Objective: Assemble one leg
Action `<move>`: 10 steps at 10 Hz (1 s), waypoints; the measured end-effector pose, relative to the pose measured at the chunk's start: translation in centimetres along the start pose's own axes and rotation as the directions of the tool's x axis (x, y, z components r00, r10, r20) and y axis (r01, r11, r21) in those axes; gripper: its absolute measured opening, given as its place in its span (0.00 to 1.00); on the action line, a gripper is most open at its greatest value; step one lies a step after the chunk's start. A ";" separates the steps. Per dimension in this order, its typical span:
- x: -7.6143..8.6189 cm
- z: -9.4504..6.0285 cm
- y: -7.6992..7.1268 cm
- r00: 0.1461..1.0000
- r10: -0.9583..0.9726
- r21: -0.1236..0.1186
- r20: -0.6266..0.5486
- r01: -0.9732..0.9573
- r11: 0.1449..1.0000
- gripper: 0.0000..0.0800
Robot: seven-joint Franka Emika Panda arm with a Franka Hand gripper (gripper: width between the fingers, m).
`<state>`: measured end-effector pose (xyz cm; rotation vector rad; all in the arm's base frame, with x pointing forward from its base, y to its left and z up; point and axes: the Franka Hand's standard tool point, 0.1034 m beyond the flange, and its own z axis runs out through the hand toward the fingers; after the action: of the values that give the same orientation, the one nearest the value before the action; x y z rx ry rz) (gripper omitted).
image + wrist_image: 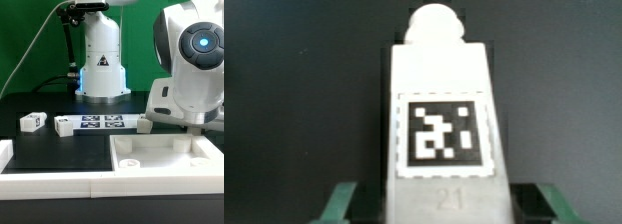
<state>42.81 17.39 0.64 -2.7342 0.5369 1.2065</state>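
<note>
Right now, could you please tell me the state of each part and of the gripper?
Straddled leg: between the gripper's two sides, tag facing the wrist camera.
Gripper: around that leg; clamped or not, cannot tell.
Loose leg: lying on the table, untouched.
Square panel: flat, rim up.
Marker board: flat on the table.

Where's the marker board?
Exterior view, mid-frame: the marker board lies flat on the table in front of the arm's base, with a leg just off its end on the exterior view's left.
</note>
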 end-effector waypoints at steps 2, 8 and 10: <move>0.0 0.0 0.0 1.000 0.000 0.000 0.000 0.000 1.000 0.36; -3.5 -8.5 3.7 0.995 -0.059 0.020 0.077 0.058 0.998 0.36; -3.0 -8.3 3.4 0.997 -0.059 0.028 0.040 0.058 0.998 0.36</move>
<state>45.50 13.15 8.59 -2.6771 0.4620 1.2289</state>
